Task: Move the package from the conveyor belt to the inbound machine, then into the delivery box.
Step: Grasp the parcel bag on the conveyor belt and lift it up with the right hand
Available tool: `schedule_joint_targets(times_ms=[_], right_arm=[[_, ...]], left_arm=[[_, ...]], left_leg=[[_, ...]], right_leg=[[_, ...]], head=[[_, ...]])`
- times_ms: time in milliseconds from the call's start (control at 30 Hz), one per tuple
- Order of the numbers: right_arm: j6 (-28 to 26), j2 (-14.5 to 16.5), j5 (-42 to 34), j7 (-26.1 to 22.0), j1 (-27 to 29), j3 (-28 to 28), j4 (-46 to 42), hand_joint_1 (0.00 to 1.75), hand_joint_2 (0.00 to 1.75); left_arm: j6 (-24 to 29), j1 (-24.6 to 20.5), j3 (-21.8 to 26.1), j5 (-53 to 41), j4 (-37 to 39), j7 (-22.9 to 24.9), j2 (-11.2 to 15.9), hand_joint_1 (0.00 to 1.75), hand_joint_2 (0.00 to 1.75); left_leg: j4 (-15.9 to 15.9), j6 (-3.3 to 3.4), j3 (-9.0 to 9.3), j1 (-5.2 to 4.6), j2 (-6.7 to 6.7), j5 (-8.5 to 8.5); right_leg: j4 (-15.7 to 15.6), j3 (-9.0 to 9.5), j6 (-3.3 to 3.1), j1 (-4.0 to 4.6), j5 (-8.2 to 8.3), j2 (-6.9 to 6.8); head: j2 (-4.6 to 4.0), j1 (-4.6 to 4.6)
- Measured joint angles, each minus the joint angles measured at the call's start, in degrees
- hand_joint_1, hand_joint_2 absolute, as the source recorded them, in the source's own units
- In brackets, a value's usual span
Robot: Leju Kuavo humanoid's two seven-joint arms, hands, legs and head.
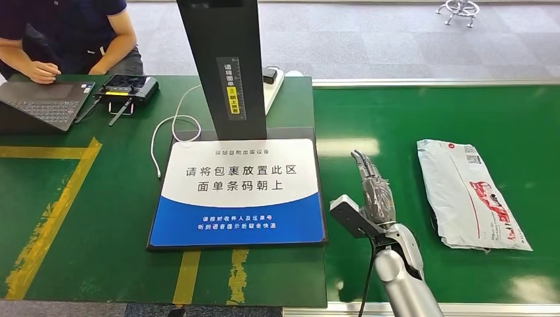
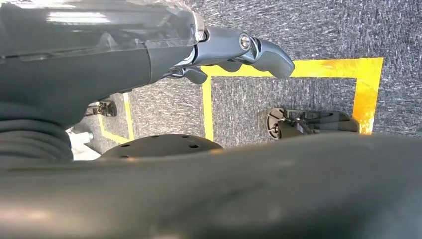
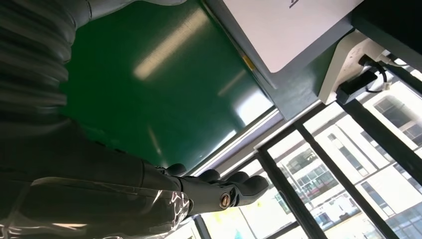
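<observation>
1. The grey-white plastic mailer package with red print point(image 1: 470, 195) lies flat on the green conveyor belt point(image 1: 409, 119), at the right of the scene, untouched.
2. The right hand point(image 1: 373, 191) hovers over the belt just left of the package, fingers straight and apart, holding nothing.
3. The left hand point(image 2: 234, 50) hangs over grey carpet floor point(image 2: 323, 30), fingers loosely extended, empty.
4. Step in hand, as I judge it: the first pickup. Next, the right hand must reach rightward and grip the package, then carry it left to the white-and-blue inbound machine pad point(image 1: 239, 195).
</observation>
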Motion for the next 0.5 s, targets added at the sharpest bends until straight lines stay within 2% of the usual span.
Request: schedule_joint_targets(times_ms=[300, 500], right_arm=[[-8.5, 0.0, 7.7, 5.0, -3.2, 1.7, 5.1, 0.00, 1.75], [-9.7, 0.0, 8.7, 5.5, -4.7, 1.8, 8.6, 0.00, 1.75]], left_arm=[[0.2, 0.0, 0.3, -0.7, 0.0, 0.5, -0.1, 0.00, 0.00], [0.2, 0.0, 0.3, -1.2, 0.0, 0.6, -0.1, 0.00, 0.00]], left_leg=[[0.0, -0.01, 0.01, 0.00, 0.00, 0.01], [0.0, -0.02, 0.00, 0.00, 0.00, 0.02]], right_leg=[[0.0, 0.01, 0.01, 0.00, 0.01, 0.00], [0.0, 0.00, 0.01, 0.00, 0.01, 0.00]], head=[[0.00, 0.01], [0.00, -0.01]])
